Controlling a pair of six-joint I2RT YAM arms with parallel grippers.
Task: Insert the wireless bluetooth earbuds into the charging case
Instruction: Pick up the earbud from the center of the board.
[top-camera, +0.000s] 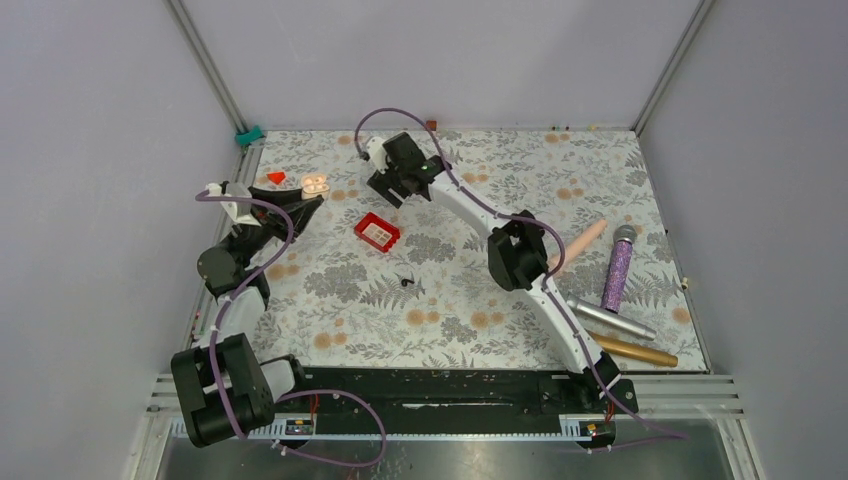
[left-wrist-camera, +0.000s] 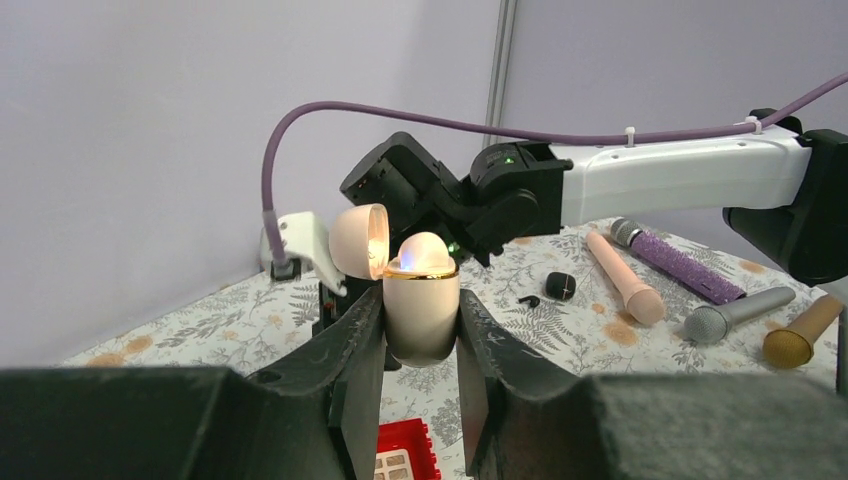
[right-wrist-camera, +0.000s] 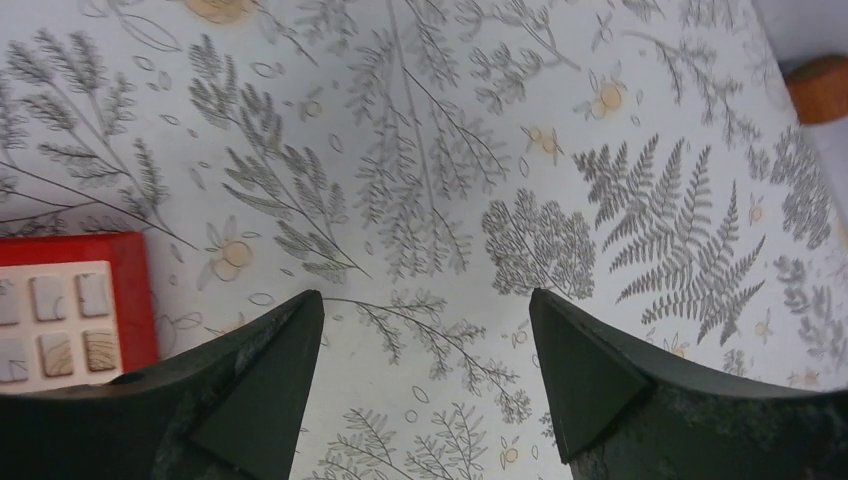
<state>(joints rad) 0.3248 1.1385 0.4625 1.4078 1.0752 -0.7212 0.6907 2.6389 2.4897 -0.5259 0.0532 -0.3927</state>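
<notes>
Your left gripper (left-wrist-camera: 421, 345) clamps the open cream charging case (left-wrist-camera: 420, 290) while your right gripper (right-wrist-camera: 425, 300), wide and empty, could flick the glossy earbuds (top-camera: 405, 281) from the middle of the tabletop (top-camera: 500, 335) with a careless pinch.

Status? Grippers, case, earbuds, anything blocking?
Left gripper shut on open cream case, held up. Right gripper open, empty, over table by red box. Black case and one black earbud on table, untouched. Nothing blocking them in view.
</notes>
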